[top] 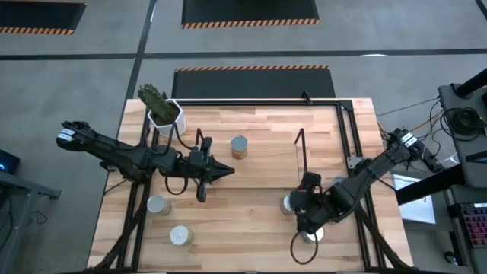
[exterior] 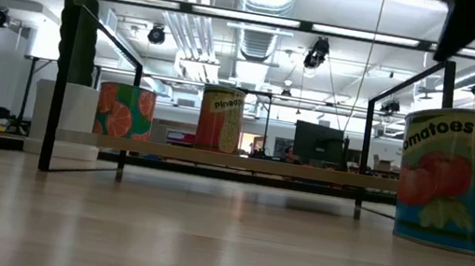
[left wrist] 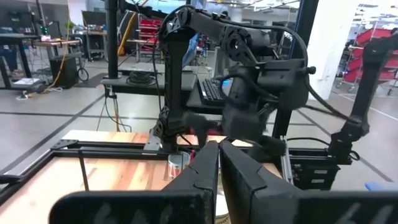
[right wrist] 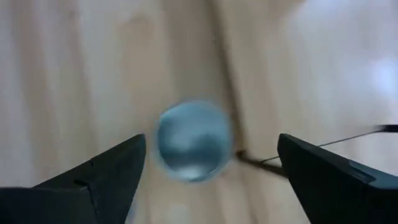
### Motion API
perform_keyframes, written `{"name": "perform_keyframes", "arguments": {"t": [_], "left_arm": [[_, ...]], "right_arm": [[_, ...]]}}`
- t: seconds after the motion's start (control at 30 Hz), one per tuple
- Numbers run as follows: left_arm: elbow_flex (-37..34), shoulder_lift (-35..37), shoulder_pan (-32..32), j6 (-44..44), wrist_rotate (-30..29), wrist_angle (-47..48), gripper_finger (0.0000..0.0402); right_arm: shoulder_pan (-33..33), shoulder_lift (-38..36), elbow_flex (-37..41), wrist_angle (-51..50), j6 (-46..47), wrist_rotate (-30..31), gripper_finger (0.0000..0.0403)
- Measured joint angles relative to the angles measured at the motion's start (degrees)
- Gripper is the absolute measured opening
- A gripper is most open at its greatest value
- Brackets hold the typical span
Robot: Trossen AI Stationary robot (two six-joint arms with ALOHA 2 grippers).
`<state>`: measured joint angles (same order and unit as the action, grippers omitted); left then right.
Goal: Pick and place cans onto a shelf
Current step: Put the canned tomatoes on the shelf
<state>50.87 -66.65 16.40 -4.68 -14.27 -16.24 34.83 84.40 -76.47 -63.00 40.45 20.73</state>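
Judged by where the cans lie, the job is under halfway done: two on the shelf [top: 266,152], five on the table.

The left gripper [top: 227,172] hovers at the shelf's near edge with its fingers pressed together on nothing. Behind and outside it, two cans [top: 157,204] [top: 179,235] wait on the table. Just ahead of its tips a third can [top: 239,147] stands on the shelf. The low view shows a second shelf can [exterior: 125,111], which the left arm seems to hide from above.

The right gripper [top: 310,225] hangs over the table short of the shelf, fingers spread wide. A can [right wrist: 193,140] stands directly beneath, between the fingers, touched by neither. Another can [top: 288,204] stands just beside that gripper.

Count: seven cans that I can make out, one shelf, two arms. If there is an eighth can, it is not visible.
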Motion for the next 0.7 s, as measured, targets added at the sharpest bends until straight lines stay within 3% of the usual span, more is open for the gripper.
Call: {"name": "perform_keyframes", "arguments": {"t": [0.33,0.7], "left_arm": [[0.00,0.00,0.00,0.27,-0.19,0.80,0.0000],[0.00,0.00,0.00,0.96,-0.19,1.30,0.0000]], "right_arm": [[-6.21,2.82,0.07,1.06,-8.46,-12.50,0.0370],[-7.90,6.65,0.07,0.78,-10.80,-14.59,0.0370]]}}
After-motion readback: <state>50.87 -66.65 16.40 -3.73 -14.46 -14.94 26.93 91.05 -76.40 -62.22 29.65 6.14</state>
